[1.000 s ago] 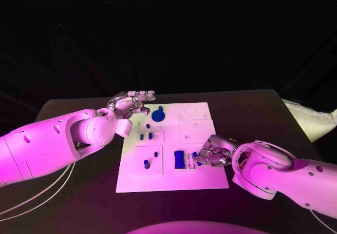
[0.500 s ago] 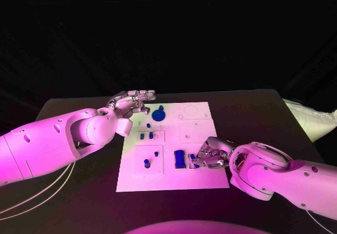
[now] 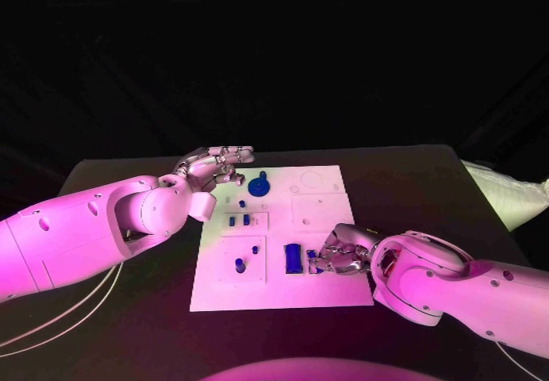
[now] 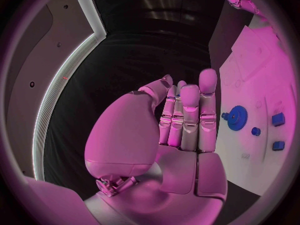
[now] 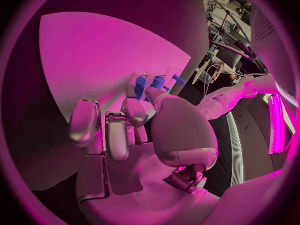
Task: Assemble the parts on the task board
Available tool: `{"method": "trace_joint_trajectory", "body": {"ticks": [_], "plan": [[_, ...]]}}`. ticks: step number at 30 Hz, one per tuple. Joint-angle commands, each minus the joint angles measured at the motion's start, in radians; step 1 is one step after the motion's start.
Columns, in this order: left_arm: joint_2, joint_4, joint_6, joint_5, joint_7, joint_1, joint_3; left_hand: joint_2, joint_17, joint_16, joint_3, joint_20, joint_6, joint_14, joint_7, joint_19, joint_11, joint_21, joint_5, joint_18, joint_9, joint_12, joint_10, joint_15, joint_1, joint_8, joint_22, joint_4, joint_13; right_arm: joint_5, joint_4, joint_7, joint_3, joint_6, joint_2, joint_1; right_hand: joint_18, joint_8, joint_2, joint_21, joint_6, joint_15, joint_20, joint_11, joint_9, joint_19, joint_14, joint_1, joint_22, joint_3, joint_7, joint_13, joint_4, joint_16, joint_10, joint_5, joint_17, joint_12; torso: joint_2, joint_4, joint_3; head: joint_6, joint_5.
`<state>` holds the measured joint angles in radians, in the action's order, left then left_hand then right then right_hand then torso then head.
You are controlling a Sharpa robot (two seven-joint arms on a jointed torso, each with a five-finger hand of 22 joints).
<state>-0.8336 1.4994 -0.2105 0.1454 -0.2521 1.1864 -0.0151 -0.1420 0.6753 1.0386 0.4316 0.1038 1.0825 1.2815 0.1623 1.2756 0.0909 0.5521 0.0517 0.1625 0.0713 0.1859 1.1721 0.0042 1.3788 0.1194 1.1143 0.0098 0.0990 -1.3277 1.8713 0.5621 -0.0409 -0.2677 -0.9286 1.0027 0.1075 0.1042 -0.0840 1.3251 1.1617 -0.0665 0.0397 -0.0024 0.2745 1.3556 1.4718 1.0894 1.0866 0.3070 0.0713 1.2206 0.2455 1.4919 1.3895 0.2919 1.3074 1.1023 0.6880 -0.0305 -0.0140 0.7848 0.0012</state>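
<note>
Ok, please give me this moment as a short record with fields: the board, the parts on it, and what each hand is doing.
board: white task board in the middle of the black table
parts: blue gear near the board's far edge; blue block near the right hand; small blue pieces on the board's left side
left hand: by the board's far left corner, fingers straight and together, holding nothing
right hand: on the board beside the blue block, fingertips at a small blue part; grasp unclear

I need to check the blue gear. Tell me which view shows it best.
The left wrist view: the blue gear lies unobstructed on the task board, its toothed rim plainly visible beside the left hand. The head view shows it smaller, near the board's far edge. The right wrist view gives no clear sight of it.
</note>
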Motion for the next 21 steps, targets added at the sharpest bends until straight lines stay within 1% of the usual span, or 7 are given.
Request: {"method": "trace_joint_trajectory", "body": {"ticks": [1,3,5,7,13,16,21], "plan": [[0.0,0.003,0.018,-0.001,-0.002,0.001,0.001,0.005,-0.001,-0.004,-0.005,0.003,-0.007,-0.007,0.003,-0.006,0.0,-0.005,0.002,0.009,-0.001,0.004,-0.009,0.003,-0.003,0.005,-0.002,-0.001,0.001,-0.022,0.005,0.001,0.0,0.021,0.003,-0.002,-0.013,0.006,-0.001,0.004,0.008,-0.004,-0.002,-0.002,0.002,0.004,0.074,-0.011,-0.002,-0.018,0.002,0.001,0.004,0.001,0.006,0.02,0.138,0.003,0.0,-0.0001,-0.0001,0.004,0.001],[0.0,0.003,0.018,-0.001,-0.001,0.001,0.001,0.005,-0.001,-0.004,-0.007,0.003,-0.008,-0.007,0.003,-0.006,0.0,-0.007,0.002,0.009,-0.002,0.004,-0.01,0.003,-0.005,0.005,-0.003,0.0,0.001,-0.024,0.006,0.001,0.0,0.02,0.004,-0.002,-0.013,0.006,-0.002,0.004,0.008,-0.005,-0.002,-0.003,0.003,0.004,0.074,-0.019,-0.002,-0.031,0.001,0.0,0.011,0.001,0.007,0.027,0.138,0.002,0.0,-0.0006,-0.0002,0.004,0.002],[0.0,0.004,0.018,-0.001,-0.001,0.001,0.001,0.005,-0.001,-0.004,-0.007,0.003,-0.008,-0.007,0.003,-0.006,0.0,-0.007,0.002,0.009,-0.002,0.004,-0.01,0.003,-0.005,0.005,-0.003,0.0,0.001,-0.028,0.006,0.001,0.0,0.019,0.004,-0.002,-0.013,0.007,-0.003,0.003,0.009,-0.006,-0.004,-0.004,0.006,0.004,0.074,-0.032,-0.002,-0.068,-0.001,0.0,0.026,0.0,0.007,0.075,0.137,0.0,0.0,-0.0008,0.0,0.004,0.002],[-0.001,0.004,0.018,-0.001,0.0,0.001,0.001,0.005,-0.001,-0.004,-0.007,0.003,-0.008,-0.007,0.003,-0.006,0.0,-0.007,0.002,0.009,-0.002,0.004,-0.01,0.003,-0.005,0.005,-0.003,0.0,0.001,-0.031,0.006,0.0,0.0,0.018,0.004,-0.002,-0.013,0.006,-0.003,0.002,0.009,-0.007,-0.004,-0.004,0.007,0.003,0.074,-0.039,-0.003,-0.092,-0.001,0.0,0.034,-0.001,0.006,0.093,0.137,-0.001,-0.001,0.0001,0.0001,0.004,0.002],[0.0,0.003,0.019,-0.001,0.001,0.001,0.001,0.005,-0.002,-0.004,-0.008,0.004,-0.01,-0.007,0.003,-0.006,0.001,-0.009,0.002,0.01,-0.002,0.004,-0.011,0.004,-0.006,0.005,-0.004,0.001,0.001,-0.041,0.01,-0.004,0.0,0.009,0.0,-0.002,-0.012,0.006,0.017,0.0,0.007,-0.007,-0.004,-0.005,0.012,0.003,0.074,-0.076,-0.005,-0.181,-0.002,0.0,0.044,-0.002,0.006,-0.013,0.135,-0.005,-0.001,-0.0002,-0.0006,0.003,0.006],[0.0,0.003,0.021,-0.001,0.002,0.001,0.001,0.005,-0.003,-0.004,-0.01,0.004,-0.011,-0.008,0.004,-0.006,0.001,-0.01,0.002,0.01,-0.002,0.004,-0.012,0.004,-0.007,0.005,-0.005,0.001,0.001,-0.047,0.015,-0.006,0.0,0.006,-0.004,-0.002,-0.013,0.006,0.022,0.0,0.007,-0.007,-0.004,-0.005,0.013,0.003,0.074,-0.076,-0.004,-0.19,-0.003,0.001,0.044,-0.002,0.007,-0.02,0.135,-0.004,-0.001,-0.0001,-0.0004,0.004,0.011],[0.001,0.0,0.02,-0.001,0.002,0.001,0.001,0.005,-0.003,-0.004,-0.01,0.004,-0.011,-0.008,0.004,-0.006,0.001,-0.01,0.002,0.01,-0.002,0.004,-0.012,0.004,-0.007,0.005,-0.005,0.001,0.001,-0.054,0.024,-0.007,0.0,0.002,-0.011,-0.003,-0.013,0.006,0.025,0.0,0.008,-0.007,-0.004,-0.005,0.013,0.003,0.074,-0.075,-0.003,-0.192,-0.003,0.003,0.044,-0.002,0.008,-0.02,0.136,-0.002,-0.001,-0.0024,-0.0019,0.003,0.007]]}}
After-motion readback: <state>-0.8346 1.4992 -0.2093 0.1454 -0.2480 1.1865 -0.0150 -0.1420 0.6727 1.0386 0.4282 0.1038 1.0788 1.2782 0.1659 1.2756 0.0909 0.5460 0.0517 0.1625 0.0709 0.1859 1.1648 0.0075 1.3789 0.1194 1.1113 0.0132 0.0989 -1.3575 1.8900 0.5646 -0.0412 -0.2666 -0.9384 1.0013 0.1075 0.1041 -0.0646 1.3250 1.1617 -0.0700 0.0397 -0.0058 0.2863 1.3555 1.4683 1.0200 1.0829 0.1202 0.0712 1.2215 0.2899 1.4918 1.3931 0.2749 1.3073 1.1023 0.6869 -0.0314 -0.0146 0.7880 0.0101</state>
